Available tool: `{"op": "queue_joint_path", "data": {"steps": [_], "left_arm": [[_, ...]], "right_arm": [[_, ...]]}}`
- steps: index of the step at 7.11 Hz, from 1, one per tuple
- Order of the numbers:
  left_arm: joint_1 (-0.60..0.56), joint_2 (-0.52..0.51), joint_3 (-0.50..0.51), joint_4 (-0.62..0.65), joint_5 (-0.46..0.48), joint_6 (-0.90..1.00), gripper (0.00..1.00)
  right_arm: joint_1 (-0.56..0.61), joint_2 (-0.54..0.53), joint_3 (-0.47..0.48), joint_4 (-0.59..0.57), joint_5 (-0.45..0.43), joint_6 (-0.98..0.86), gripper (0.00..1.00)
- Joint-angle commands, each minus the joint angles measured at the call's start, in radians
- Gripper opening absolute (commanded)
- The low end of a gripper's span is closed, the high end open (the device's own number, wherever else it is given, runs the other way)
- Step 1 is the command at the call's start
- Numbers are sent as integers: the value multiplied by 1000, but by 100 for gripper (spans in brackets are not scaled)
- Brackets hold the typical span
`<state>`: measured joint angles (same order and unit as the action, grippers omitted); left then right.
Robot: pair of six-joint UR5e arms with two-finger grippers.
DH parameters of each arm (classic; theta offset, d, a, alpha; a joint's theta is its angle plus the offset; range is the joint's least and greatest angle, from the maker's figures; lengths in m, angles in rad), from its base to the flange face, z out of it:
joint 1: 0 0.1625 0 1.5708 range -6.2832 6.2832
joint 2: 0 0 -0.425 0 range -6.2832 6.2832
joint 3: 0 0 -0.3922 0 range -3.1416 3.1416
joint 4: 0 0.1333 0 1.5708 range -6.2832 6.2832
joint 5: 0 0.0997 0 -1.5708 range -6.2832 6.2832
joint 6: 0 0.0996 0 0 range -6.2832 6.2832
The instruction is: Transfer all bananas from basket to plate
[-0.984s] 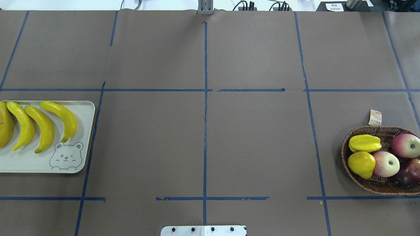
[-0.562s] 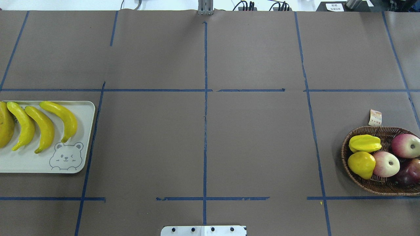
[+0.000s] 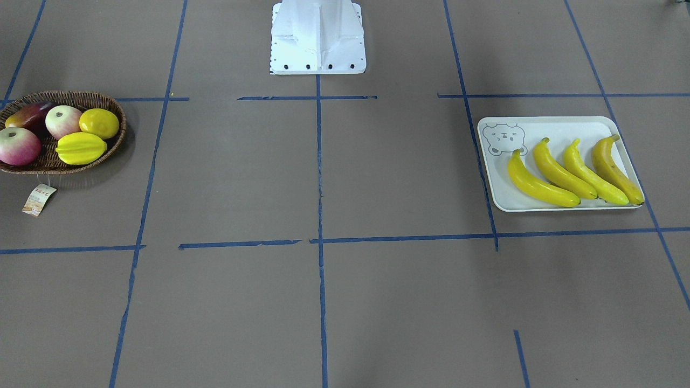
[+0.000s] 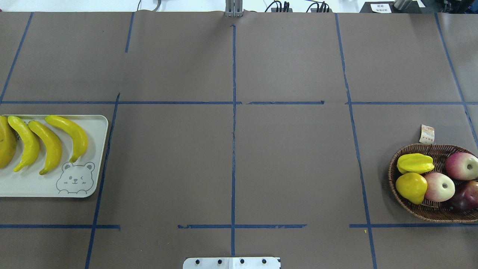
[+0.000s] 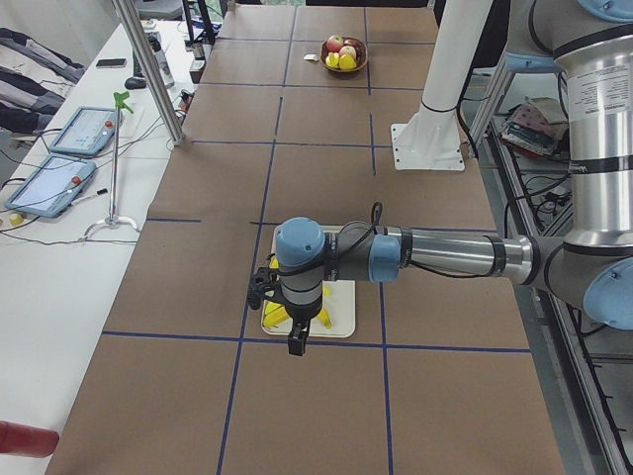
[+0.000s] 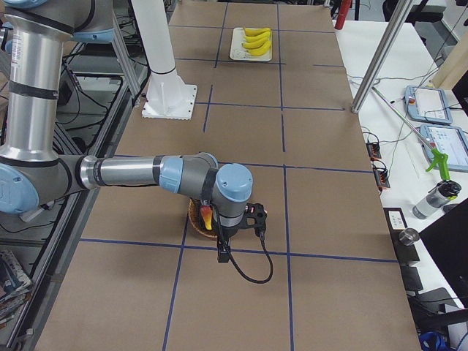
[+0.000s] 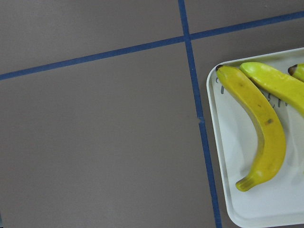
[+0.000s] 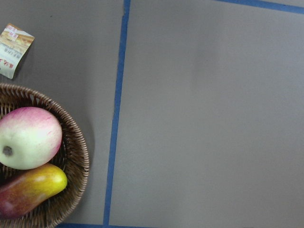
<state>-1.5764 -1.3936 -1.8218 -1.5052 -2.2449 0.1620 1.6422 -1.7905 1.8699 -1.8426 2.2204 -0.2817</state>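
Note:
Several yellow bananas (image 3: 542, 184) (image 4: 71, 135) lie side by side on the cream plate (image 3: 539, 123) (image 4: 37, 186) with the bear print. One whole banana (image 7: 259, 123) and parts of two more show on the plate's edge (image 7: 232, 156) in the left wrist view. The wicker basket (image 3: 116, 110) (image 4: 425, 215) (image 8: 76, 161) holds other fruit and no banana that I can see. My left gripper (image 5: 296, 341) hangs over the plate and my right gripper (image 6: 222, 252) over the basket, both seen only from the side views. I cannot tell whether either is open or shut.
In the basket lie a starfruit (image 4: 415, 163), a lemon (image 4: 410, 186), two apples (image 4: 440, 186) and a dark red-yellow fruit (image 8: 28, 187). Its paper tag (image 4: 427, 134) lies on the table. The robot's white base (image 3: 318, 37) stands at the table's middle edge.

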Motion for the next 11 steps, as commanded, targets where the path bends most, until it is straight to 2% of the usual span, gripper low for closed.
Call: {"op": "queue_joint_path", "data": {"steps": [1, 3, 4, 6, 11], "left_arm": [[1, 1, 2, 2, -25, -56, 100], [1, 2, -2, -12, -42, -47, 100], [1, 2, -5, -13, -42, -44, 100], [3, 2, -10, -12, -42, -42, 100], [4, 4, -36, -10, -41, -42, 100]], "right_arm": [[-36, -26, -3, 63, -8, 88, 99], [-50, -26, 0, 69, 27, 114, 99], [-50, -26, 0, 74, 101, 128, 99], [-50, -26, 0, 115, 108, 173, 99], [-53, -26, 0, 121, 110, 173, 99]]}}
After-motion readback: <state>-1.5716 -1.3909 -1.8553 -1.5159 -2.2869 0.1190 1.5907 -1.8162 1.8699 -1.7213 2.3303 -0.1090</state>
